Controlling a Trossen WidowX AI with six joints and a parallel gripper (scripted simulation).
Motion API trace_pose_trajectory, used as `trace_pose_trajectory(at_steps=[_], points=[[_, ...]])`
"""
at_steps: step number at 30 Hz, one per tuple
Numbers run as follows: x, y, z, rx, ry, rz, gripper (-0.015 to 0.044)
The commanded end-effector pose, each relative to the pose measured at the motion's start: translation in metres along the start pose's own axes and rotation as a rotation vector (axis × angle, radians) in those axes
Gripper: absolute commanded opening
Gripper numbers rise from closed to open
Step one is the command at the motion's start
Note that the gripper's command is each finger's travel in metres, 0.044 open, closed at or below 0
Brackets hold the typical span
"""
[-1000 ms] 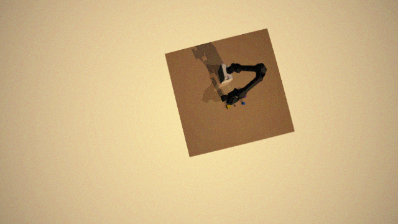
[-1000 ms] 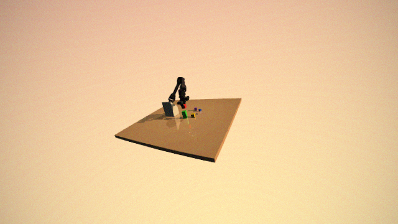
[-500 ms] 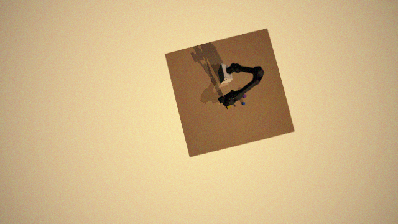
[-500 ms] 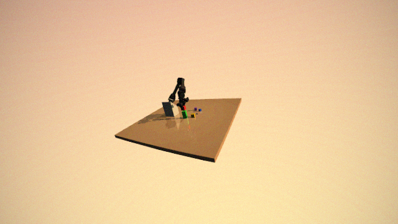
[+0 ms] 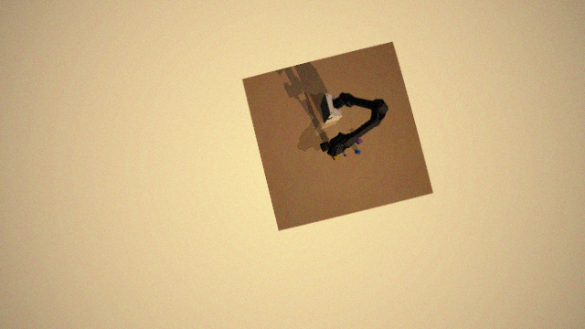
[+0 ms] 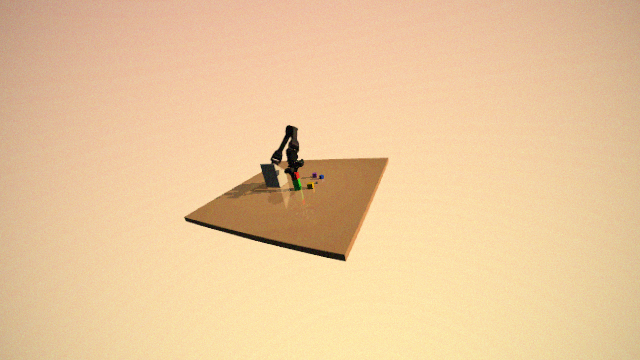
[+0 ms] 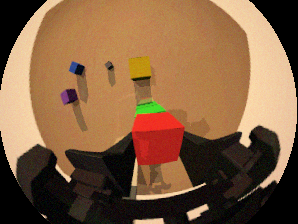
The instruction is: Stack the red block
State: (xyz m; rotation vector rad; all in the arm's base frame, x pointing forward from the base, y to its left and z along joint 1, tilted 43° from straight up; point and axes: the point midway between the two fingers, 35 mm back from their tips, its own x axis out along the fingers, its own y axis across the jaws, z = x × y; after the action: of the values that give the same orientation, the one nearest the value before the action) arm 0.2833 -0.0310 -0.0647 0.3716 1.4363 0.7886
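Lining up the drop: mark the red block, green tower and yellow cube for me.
red block [image 7: 157, 137], wrist view, front face, held in the pincer.
green tower [image 7: 149, 107], wrist view, top face showing behind the red block.
yellow cube [image 7: 140, 67], wrist view, top face.

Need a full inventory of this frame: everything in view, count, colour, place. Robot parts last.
Red cube block: 1, red, held in the tool, right above the green tower.
Green block tower: 1, green, upright on the board, directly under the red block.
Yellow cube: 1, yellow, on the board beyond the tower.
Blue cube: 1, blue, on the board, far left in the wrist view.
Purple cube: 1, purple, on the board near the blue one.
Small dark cube: 1, grey-black, between blue and yellow.
Brown square board: 1, brown, under everything.
Grey base box: 1, grey, at the arm's foot.
Black arm: 1, black, bent over the blocks.
Tool: 1, black, shut on the red block.
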Motion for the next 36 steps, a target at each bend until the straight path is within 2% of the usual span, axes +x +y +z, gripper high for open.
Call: trace_pose_trajectory(at_steps=[1,6,23,36], points=[[-0.0001,-0.0001,0.0005,0.005,-0.005,0.001,0.0000],[-0.0011,-0.0001,0.0005,0.005,-0.005,0.001,0.0000],[0.0001,-0.0001,0.0000,0.000,0.000,0.000,0.0440],[0.0001,-0.0001,0.0000,0.000,0.000,0.000,0.0440]])
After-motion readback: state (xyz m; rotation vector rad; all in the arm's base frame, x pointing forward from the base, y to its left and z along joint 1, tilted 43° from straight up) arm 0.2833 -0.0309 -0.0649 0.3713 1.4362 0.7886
